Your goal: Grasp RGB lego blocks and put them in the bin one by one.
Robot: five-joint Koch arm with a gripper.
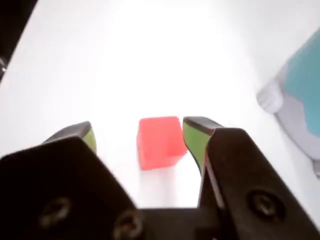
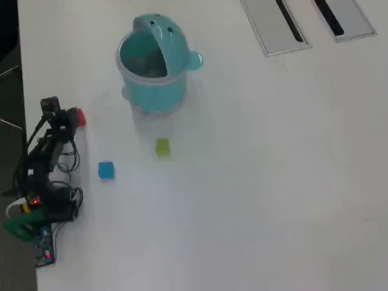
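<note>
The red block (image 1: 159, 142) rests on the white table between my gripper's (image 1: 142, 135) green-padded jaws, close to the right pad and well clear of the left one. The gripper is open. From overhead, the gripper (image 2: 68, 115) is at the table's left edge with the red block (image 2: 79, 117) peeking out beside it. The blue block (image 2: 106, 170) and the yellow-green block (image 2: 162, 146) lie apart on the table to the right. The teal bin (image 2: 151, 85) stands further back with its domed lid tipped open; its side (image 1: 305, 90) shows at the wrist view's right edge.
The arm's base and wiring (image 2: 36, 206) occupy the table's left edge. Two flat grey panels (image 2: 276, 27) are set into the table at the back right. A white knob (image 1: 270, 97) juts from the bin in the wrist view.
</note>
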